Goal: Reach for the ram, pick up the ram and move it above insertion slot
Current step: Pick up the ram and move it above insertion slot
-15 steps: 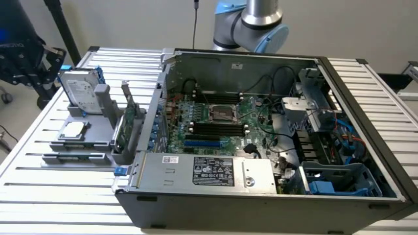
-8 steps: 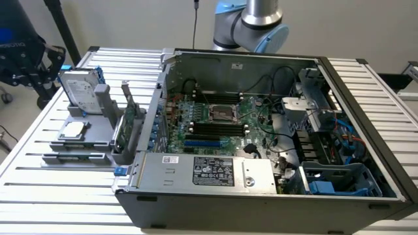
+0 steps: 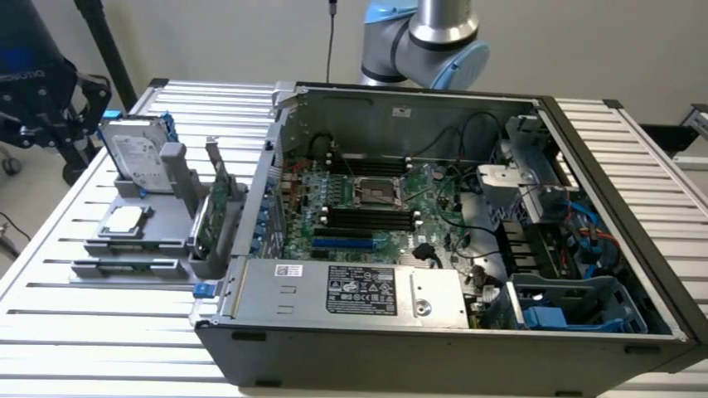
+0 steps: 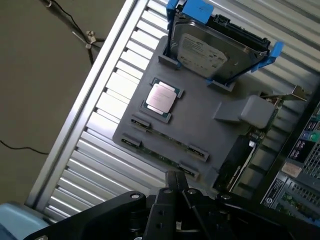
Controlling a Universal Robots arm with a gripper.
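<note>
Hovering gripper (image 4: 176, 182) near the ram (image 4: 165, 145); fingers pressed together. Seeing ram upright in clips (image 4: 141, 123) at grey fixture (image 4: 200, 112) edge on bench (image 4: 115, 100), likely keeping top edge free for grasp.

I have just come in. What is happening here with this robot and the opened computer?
A robot arm is working beside an open computer case. Its gripper hangs over a grey holder on the slatted table, nearest to the ram. The ram stands on edge in its clips on the holder, not yet picked up, beside a processor chip and a hard drive.
</note>
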